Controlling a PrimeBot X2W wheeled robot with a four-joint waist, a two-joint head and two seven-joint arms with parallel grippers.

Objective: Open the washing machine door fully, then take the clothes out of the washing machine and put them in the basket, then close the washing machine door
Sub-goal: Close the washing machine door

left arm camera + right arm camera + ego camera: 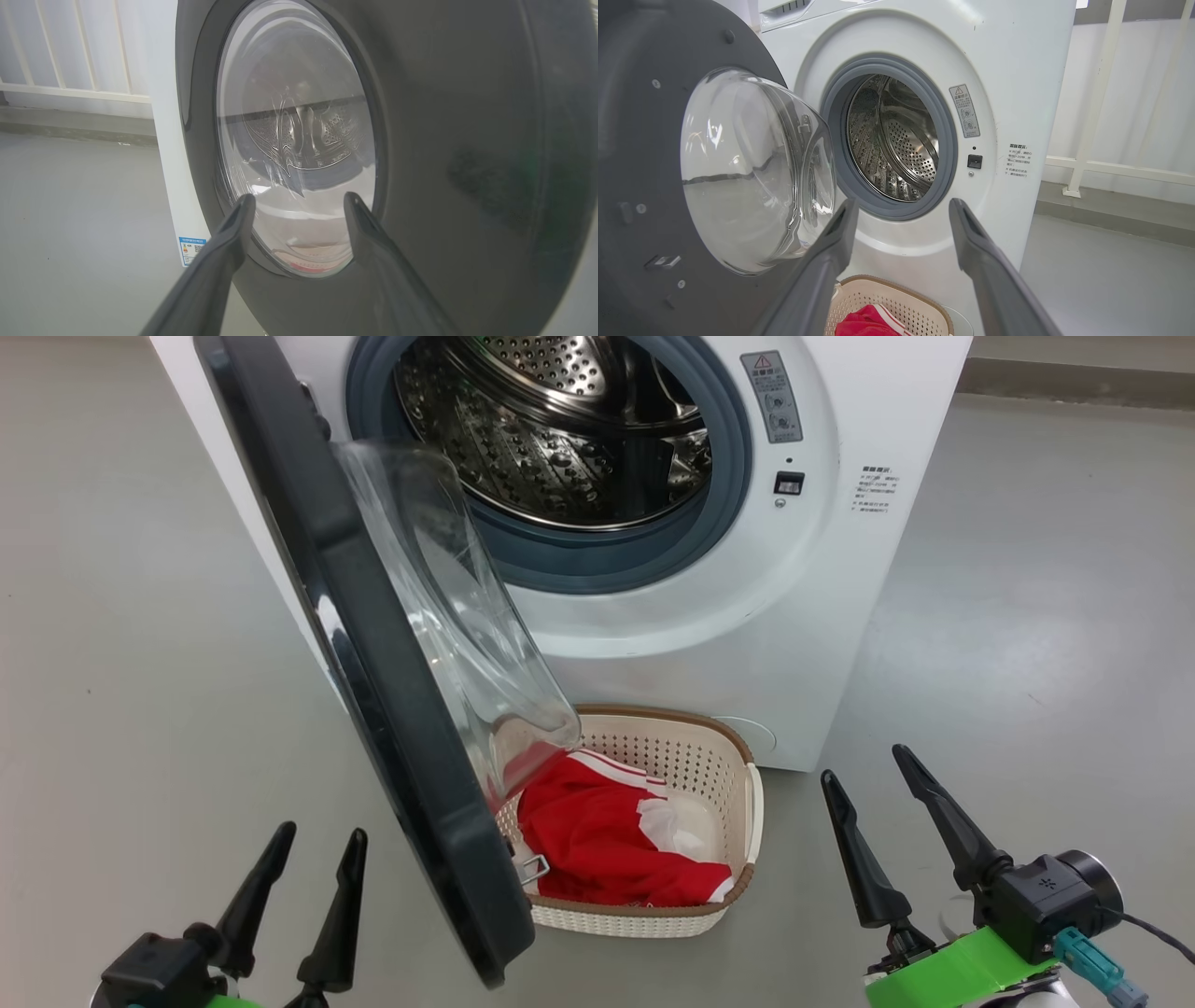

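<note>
The white washing machine [747, 644] stands ahead with its steel drum [560, 439] bare of fabric where visible. Its black-rimmed door [373, 644] hangs open toward me, the glass bowl [457, 616] facing right. Below the opening, the cream basket [747, 803] sits on the floor holding red clothes [597, 840] with white stripes. My left gripper [317, 845] stands open to the left of the door, close to its outer face [467, 140]. My right gripper [868, 770] is open to the right of the basket, pointing at the machine front [1017, 93] and empty.
Grey floor [1027, 616] spreads on both sides of the machine. A white railing [1111, 163] on a low kerb runs behind it. The door's lower edge overhangs the basket's left side. A small blue sticker [191, 249] marks the machine's side panel.
</note>
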